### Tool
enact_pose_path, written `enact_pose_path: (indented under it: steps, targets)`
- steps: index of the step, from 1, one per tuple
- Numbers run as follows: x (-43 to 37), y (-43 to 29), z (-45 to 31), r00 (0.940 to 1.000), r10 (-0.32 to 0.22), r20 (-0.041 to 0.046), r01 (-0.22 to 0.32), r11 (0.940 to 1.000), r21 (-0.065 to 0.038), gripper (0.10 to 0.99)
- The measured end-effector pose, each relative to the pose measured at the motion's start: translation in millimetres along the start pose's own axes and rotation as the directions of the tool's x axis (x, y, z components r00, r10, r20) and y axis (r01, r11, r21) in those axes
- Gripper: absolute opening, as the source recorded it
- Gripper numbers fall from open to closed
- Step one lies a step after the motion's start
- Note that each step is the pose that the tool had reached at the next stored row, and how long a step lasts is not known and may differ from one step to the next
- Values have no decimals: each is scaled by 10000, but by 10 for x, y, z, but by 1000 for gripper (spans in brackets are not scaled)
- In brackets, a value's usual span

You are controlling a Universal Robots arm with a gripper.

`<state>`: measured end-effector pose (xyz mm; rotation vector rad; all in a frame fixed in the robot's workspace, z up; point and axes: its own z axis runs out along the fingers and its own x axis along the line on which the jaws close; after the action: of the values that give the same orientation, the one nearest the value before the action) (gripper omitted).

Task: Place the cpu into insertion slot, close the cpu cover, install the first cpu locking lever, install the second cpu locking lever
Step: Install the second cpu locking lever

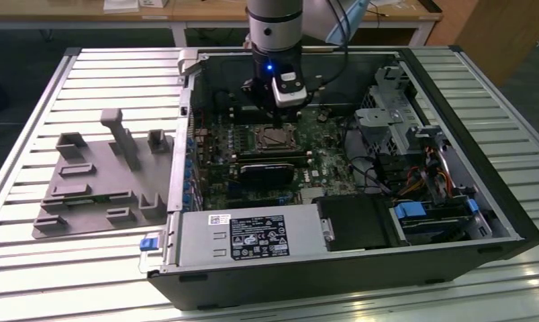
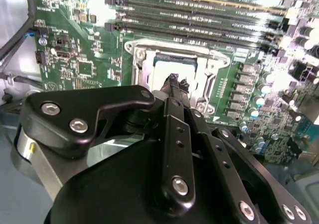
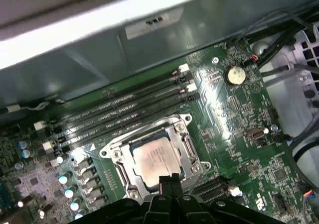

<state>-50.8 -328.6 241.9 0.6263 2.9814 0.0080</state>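
The gripper was matte black, built of flat bolted links with round silver screw heads, and its two slim fingers were pressed together with nothing between them. Their tips hung just above the near edge of the cpu, a small flat square with a dull silver-tan metal top that caught a soft glare in the first wrist view.

That chip sat inside the insertion slot, directly under the fingertips, and the cpu cover (a thin stamped frame of bright silver metal with a square window) lay down flat around it, so the chip's top showed through the window. In the second wrist view the same frame appeared just past the closed tips, its rounded corners and screw bosses shiny against the board.

The socket was set into a glossy green circuit board speckled with tiny components. Beyond the gripper ran long black memory slots in parallel rows, and a round silver coin battery lay farther off to one side.

In the exterior view the whole board sat inside an open black computer case lying on its side on a ribbed metal table. The arm reached down into it, gripper low over the socket. A grey power supply box filled the case well away from the gripper, and a grey moulded fixture rested outside on the table.
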Motion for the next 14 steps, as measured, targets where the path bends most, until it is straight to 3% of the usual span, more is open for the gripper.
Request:
enact_pose_path:
  steps: [14]
  targets:
    - [-93,-212,3,10000,-1,0,1,10000,0,102]
